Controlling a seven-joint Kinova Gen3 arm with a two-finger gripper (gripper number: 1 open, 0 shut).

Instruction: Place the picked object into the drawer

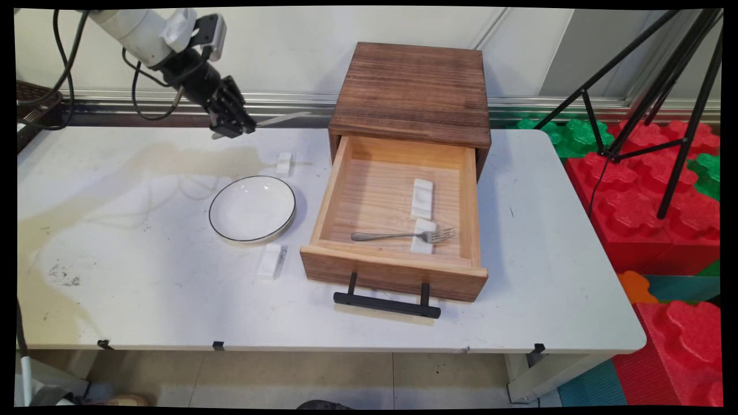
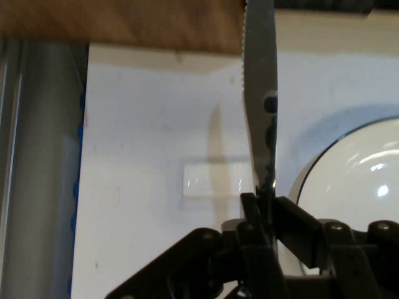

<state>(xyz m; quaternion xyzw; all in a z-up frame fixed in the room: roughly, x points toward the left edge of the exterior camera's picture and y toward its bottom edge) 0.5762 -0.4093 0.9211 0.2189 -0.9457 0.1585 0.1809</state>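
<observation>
Above the table's far edge, left of the middle, I see my gripper (image 1: 233,124) clamped on a knife (image 1: 282,119), its blade pointing right toward the wooden drawer box (image 1: 412,92). Below and right of the fingers, well apart, lie a small white rest (image 1: 283,163), the white plate (image 1: 252,208) and a second rest (image 1: 270,261). Farther right, the open drawer (image 1: 398,230) holds a fork (image 1: 403,235) across a white rest, another behind it. From the hand camera the knife's handle is hidden inside the linkage.
</observation>
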